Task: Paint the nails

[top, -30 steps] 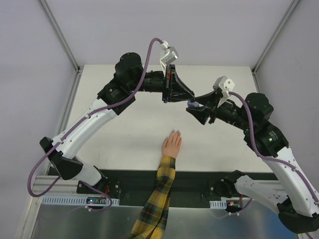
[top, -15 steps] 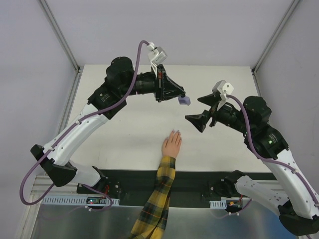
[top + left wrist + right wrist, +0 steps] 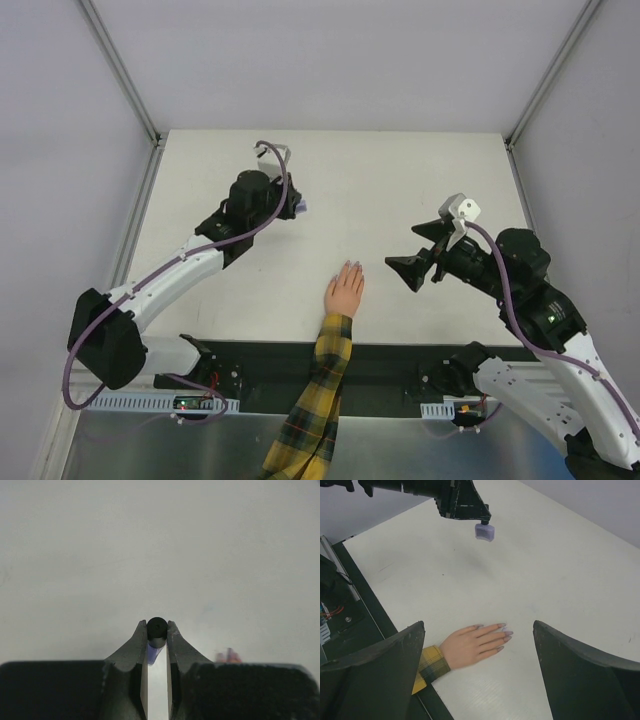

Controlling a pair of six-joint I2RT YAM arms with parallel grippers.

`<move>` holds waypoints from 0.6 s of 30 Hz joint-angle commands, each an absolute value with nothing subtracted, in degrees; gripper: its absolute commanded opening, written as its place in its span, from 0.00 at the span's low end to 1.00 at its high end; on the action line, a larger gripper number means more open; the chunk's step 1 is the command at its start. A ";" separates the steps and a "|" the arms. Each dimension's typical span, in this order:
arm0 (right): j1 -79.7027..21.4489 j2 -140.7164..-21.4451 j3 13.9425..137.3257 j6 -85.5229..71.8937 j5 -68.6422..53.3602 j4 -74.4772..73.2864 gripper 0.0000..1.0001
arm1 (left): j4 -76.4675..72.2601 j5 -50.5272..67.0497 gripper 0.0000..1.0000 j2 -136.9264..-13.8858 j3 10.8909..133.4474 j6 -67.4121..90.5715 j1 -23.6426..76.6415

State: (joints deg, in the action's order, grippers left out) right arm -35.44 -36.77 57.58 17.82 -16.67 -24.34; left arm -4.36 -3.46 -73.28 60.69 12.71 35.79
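A pale hand (image 3: 345, 291) in a yellow-and-dark plaid sleeve (image 3: 318, 395) lies flat on the white table (image 3: 420, 180), fingers pointing away. Its nails (image 3: 506, 633) look faintly purple in the right wrist view. My left gripper (image 3: 295, 207) is shut on the black cap (image 3: 157, 628) of a small purple bottle (image 3: 484, 531), which hangs above the table left of and beyond the hand. My right gripper (image 3: 405, 270) stands wide open to the right of the hand, with nothing between its fingers (image 3: 375, 665). It faces the hand (image 3: 472, 642).
A black rail (image 3: 400, 360) with the arm bases runs along the near table edge, and the sleeve crosses it. Grey walls with metal posts (image 3: 120, 70) close in the table at the back and sides.
The two grippers were together at the bottle at the back middle. The right gripper opened and drew back right and nearer. The left arm carried the bottle away to the left.
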 commanded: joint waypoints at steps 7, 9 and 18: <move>-35.33 -35.24 55.19 14.50 -12.66 -25.22 0.91 | -28.12 -23.99 0.00 -79.61 45.09 19.76 28.30; -35.33 -35.24 55.20 14.59 -12.39 -25.31 0.91 | -28.30 -26.54 0.00 -82.60 44.56 20.91 27.95; -35.33 -34.80 54.58 15.29 -12.04 -25.93 0.91 | -23.38 -33.13 0.00 -89.38 45.97 28.47 27.95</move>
